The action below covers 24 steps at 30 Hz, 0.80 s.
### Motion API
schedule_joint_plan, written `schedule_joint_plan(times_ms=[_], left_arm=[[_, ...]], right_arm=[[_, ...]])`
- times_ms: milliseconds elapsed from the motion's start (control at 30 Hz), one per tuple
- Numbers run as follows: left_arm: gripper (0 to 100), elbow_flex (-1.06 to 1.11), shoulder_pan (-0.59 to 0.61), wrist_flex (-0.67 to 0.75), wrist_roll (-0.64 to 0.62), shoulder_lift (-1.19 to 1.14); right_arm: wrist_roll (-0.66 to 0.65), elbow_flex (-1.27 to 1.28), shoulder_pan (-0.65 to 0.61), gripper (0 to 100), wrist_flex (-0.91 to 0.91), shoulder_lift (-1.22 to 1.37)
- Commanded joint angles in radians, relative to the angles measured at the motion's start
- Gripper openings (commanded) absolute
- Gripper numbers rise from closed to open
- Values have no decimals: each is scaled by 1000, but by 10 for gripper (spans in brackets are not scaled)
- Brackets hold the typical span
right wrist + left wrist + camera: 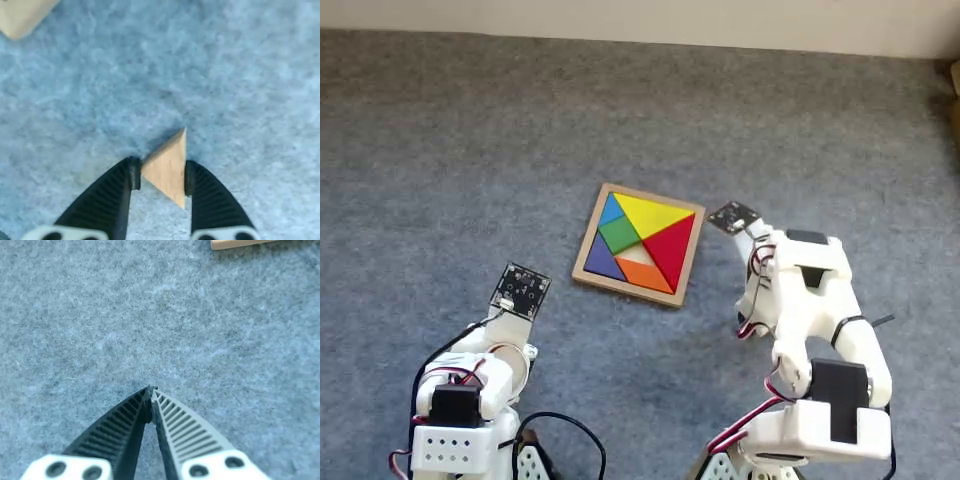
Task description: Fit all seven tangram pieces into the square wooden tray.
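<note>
The square wooden tray (588, 232) lies tilted in the middle of the grey carpet. In it are blue (611, 211), yellow (651, 213), green (618, 235), red (673, 248), purple (601, 260) and orange (642, 273) pieces, with a small pale triangular patch (641, 254) at the centre. My right gripper (161, 172) is shut on a plain wooden triangle (167, 165) over the carpet, a corner of the tray (19, 15) farther off. My left gripper (150, 390) is shut with nothing in it above bare carpet, short of the tray's edge (240, 244).
The right arm (805, 290) stands just right of the tray, the left arm (485, 365) at the lower left. Grey carpet runs all around, up to a pale wall along the back.
</note>
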<state>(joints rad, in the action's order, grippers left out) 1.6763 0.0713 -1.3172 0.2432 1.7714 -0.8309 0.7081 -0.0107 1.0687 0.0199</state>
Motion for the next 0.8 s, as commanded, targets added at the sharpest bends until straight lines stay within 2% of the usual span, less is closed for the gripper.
schedule_joint_plan(times_ms=[0, 200, 300, 500, 633, 767], left_arm=[[7, 19, 8, -5, 11, 50], [7, 19, 8, -5, 11, 50], [7, 19, 8, -5, 11, 50], [7, 19, 8, -5, 11, 50], [7, 19, 8, -5, 11, 50], [7, 19, 8, -5, 11, 50]], right_arm=[[0, -48, -24, 34, 108, -10], [304, -229, -81, 34, 234, -108], [423, -282, -139, 34, 246, -151], [763, -300, -283, 34, 236, -179], [838, -297, -377, 34, 166, -179], [848, -300, -417, 34, 64, -179]])
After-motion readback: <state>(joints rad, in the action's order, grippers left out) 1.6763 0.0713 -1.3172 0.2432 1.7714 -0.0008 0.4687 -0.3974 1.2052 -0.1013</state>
